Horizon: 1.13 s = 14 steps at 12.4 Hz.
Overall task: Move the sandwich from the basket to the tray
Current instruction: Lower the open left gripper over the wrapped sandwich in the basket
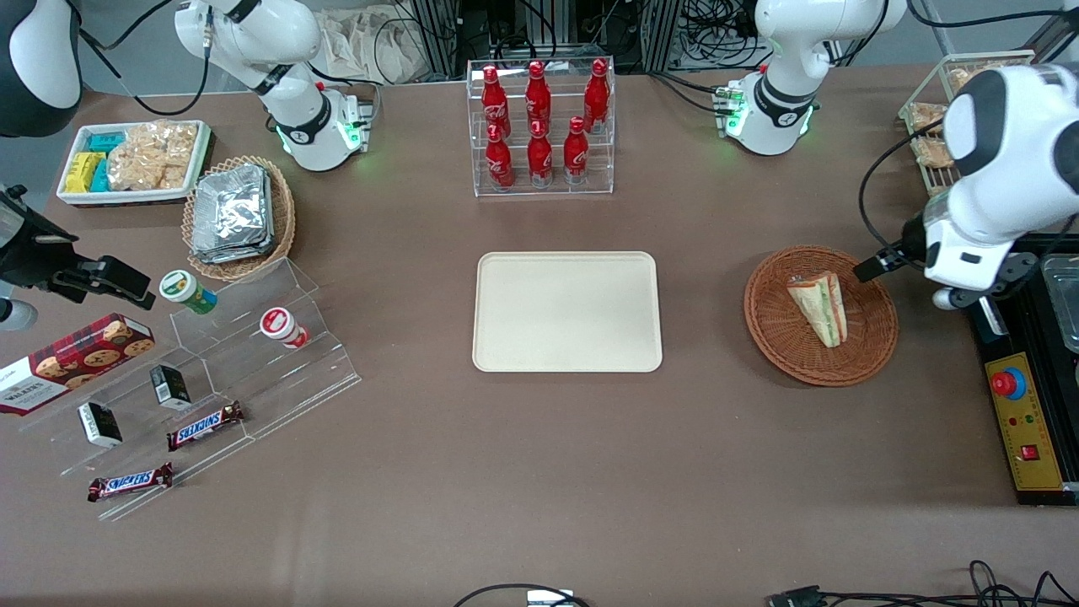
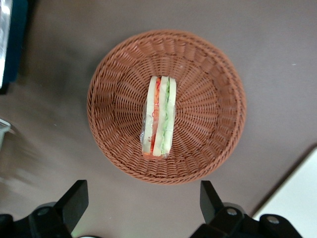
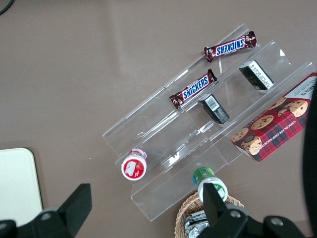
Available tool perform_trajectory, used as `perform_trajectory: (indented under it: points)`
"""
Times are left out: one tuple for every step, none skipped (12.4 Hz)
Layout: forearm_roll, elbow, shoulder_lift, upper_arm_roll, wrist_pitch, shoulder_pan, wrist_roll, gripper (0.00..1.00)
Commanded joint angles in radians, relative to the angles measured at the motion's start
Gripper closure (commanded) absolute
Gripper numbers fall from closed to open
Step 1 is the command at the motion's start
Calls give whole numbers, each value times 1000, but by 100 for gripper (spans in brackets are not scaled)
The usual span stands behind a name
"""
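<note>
Spread wide, the fingers (image 2: pixel 75 201) of the gripper (image 2: pixel 143 203) hover above the basket (image 2: pixel 208 74). Approach is underway; next, descend and pinch the sandwich (image 2: pixel 158 116), then carry it to the tray (image 1: pixel 566 312) mid-worktop.

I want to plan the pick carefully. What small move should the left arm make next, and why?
Probably lower the claw straight toward the sandwich and centre over it. The sandwich lies in the basket, untouched. The claw hangs above the basket's rim with fingers wide open, holding nothing. The tray is bare, so the grasp comes first.
</note>
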Motion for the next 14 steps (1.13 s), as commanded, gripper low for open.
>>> perform_trajectory:
  points:
    - [-5,-169,-68,7,151,-8,-41,0]
    - [-5,-225,-64,11,232,-8,-42,0]
    - [-5,-277,-48,10,326,-8,-47,0]
    - [-5,-314,-15,10,419,-8,-53,0]
    - [-5,-334,37,11,501,-8,-56,0]
    - [-5,-353,89,11,585,-8,-56,0]
    - [-5,-370,140,11,670,-8,-56,0]
    - [-5,-375,181,11,708,-8,-55,0]
    - [-5,-373,206,11,716,-8,-54,0]
    - [-5,-372,212,11,724,-9,-54,1]
    - [-5,-370,216,11,724,-9,-54,2]
    - [-4,-368,222,11,724,-9,-53,17]
    - [1,-368,222,11,724,-9,-53,71]
    - [1,-368,219,11,724,-9,-50,93]
